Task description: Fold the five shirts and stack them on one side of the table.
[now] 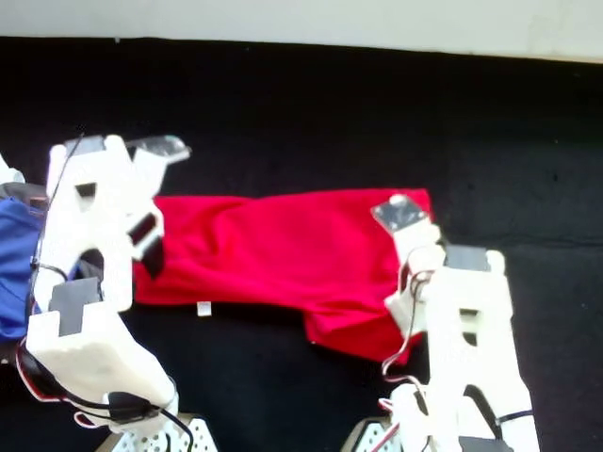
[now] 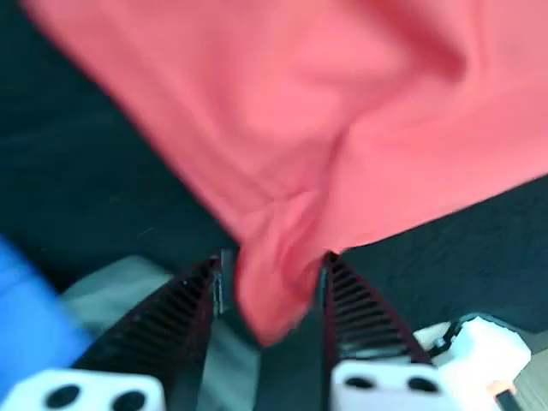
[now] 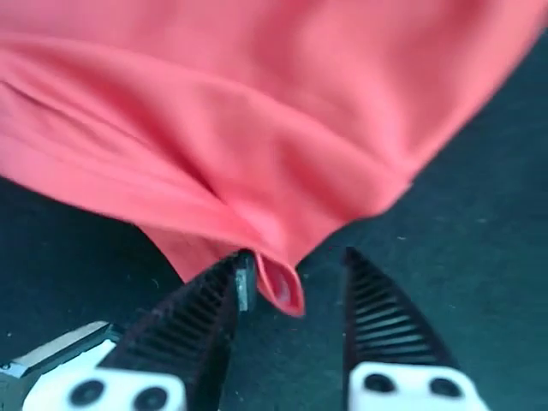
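So, red shirt (image 1: 283,250): spread on the black table (image 1: 311,104), about midway between the far and near edges, partly folded and creased.
Long axis: parallel to the table's far edge, with one end toward the left edge and the other toward the right.
Outline: the far side runs fairly straight; at the right end a lobe of cloth juts toward the near edge.
White tag (image 1: 203,308): lies at the shirt's near side, close to its left end.
Left gripper (image 2: 271,261): at the shirt's left end; its ribbed fingers (image 2: 184,317) sit on either side of a bunched fold of red cloth but stand apart, so they are not closed onto it.
Right gripper (image 3: 295,257): at the shirt's right end; the fingers (image 3: 377,308) stand apart, a corner of cloth rests against one finger and dark table shows between it and the other, so nothing is clamped.
Blue shirt (image 1: 14,264): at the table's left edge, just beside the left arm and half hidden behind it, apart from the red one.
In the way: both arms cover the shirt's two ends in the high view.
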Controlling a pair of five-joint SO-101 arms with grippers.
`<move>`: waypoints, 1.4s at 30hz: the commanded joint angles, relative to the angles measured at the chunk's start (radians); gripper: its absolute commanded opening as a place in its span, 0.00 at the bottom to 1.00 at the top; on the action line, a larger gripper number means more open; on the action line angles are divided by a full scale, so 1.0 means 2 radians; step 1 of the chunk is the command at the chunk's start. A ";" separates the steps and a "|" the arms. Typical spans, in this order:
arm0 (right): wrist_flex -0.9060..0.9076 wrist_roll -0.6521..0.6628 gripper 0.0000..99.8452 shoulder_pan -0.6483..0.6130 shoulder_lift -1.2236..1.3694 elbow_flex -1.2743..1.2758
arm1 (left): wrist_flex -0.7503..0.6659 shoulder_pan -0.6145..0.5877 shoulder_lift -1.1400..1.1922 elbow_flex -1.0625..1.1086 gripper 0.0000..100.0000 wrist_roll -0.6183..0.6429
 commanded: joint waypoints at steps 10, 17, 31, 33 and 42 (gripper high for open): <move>-0.105 -0.097 0.02 -0.062 0.079 -0.151 | -0.034 0.046 0.053 -0.154 0.01 0.074; -0.175 -0.149 0.01 -0.086 0.273 -0.226 | -0.050 0.081 0.207 -0.268 0.01 0.153; -0.175 -0.147 0.01 0.008 0.561 -0.488 | -0.007 0.031 0.443 -0.581 0.01 0.170; -0.172 -0.147 0.01 0.013 0.591 -0.538 | -0.007 0.023 0.465 -0.619 0.01 0.173; -0.018 -0.147 0.01 -0.010 0.607 -0.684 | 0.042 0.029 0.485 -0.707 0.01 0.176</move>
